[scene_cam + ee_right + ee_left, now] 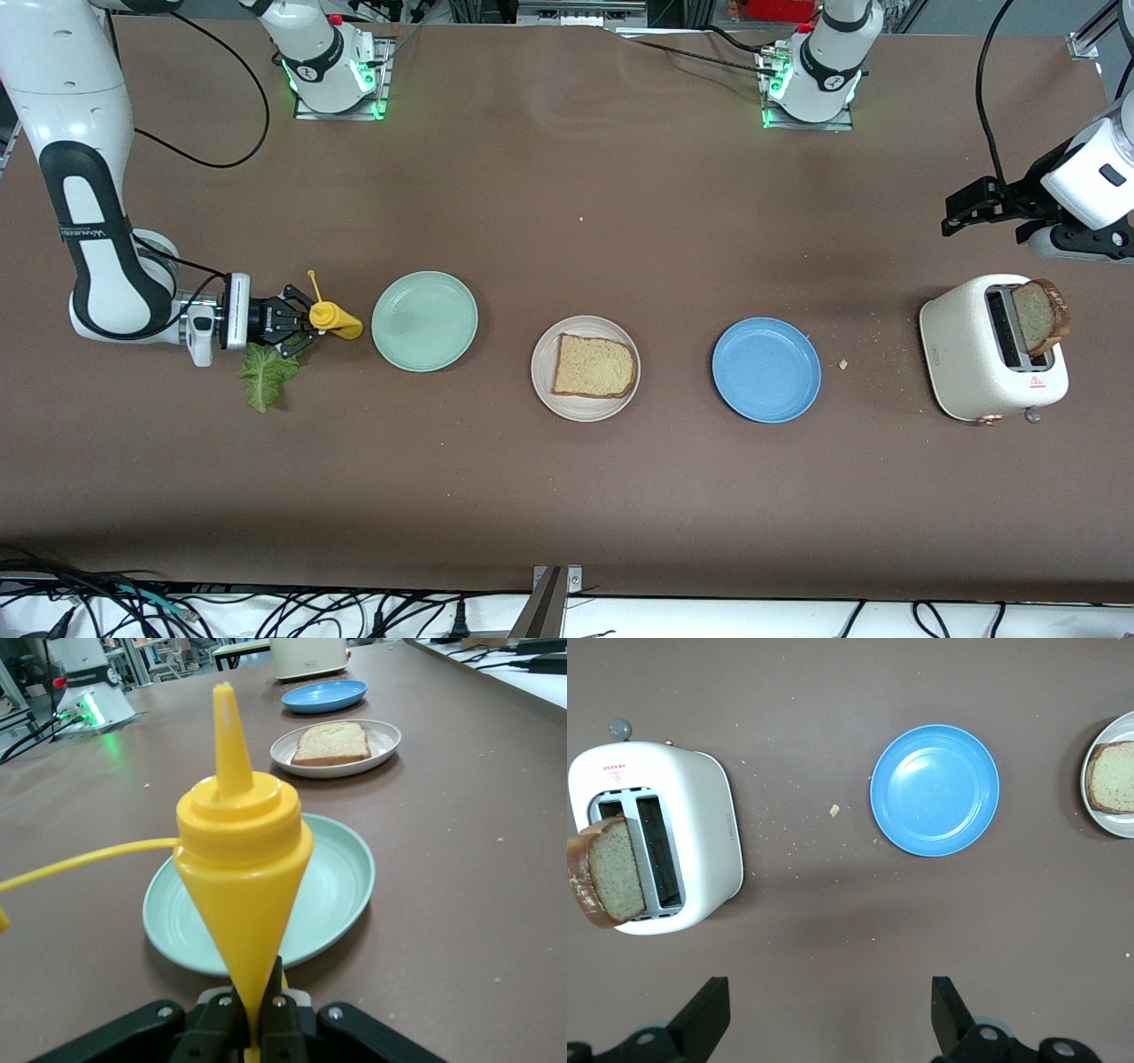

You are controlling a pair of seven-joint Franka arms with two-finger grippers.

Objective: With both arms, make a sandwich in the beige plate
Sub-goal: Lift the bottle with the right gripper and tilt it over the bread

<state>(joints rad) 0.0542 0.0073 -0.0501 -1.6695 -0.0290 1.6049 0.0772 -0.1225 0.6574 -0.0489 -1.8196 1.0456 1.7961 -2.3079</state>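
The beige plate (pixel 580 408) sits mid-table with one bread slice (pixel 595 365) on it; both also show in the right wrist view, plate (pixel 385 740) and slice (pixel 332 742). A second bread slice (pixel 1041 317) sticks up from the white toaster (pixel 974 354). A green lettuce leaf (pixel 266 372) lies on the table by my right gripper (pixel 301 326), which is shut on a yellow squeeze bottle (pixel 337 319), held low beside the mint-green plate (pixel 424 321). My left gripper (pixel 961 213) hangs open and empty over bare table near the toaster (pixel 700 833).
A blue plate (pixel 766 369) lies between the beige plate and the toaster. Crumbs are scattered around the toaster. The bottle's cap tether (pixel 313 282) sticks up from it. The arm bases stand along the table edge farthest from the front camera.
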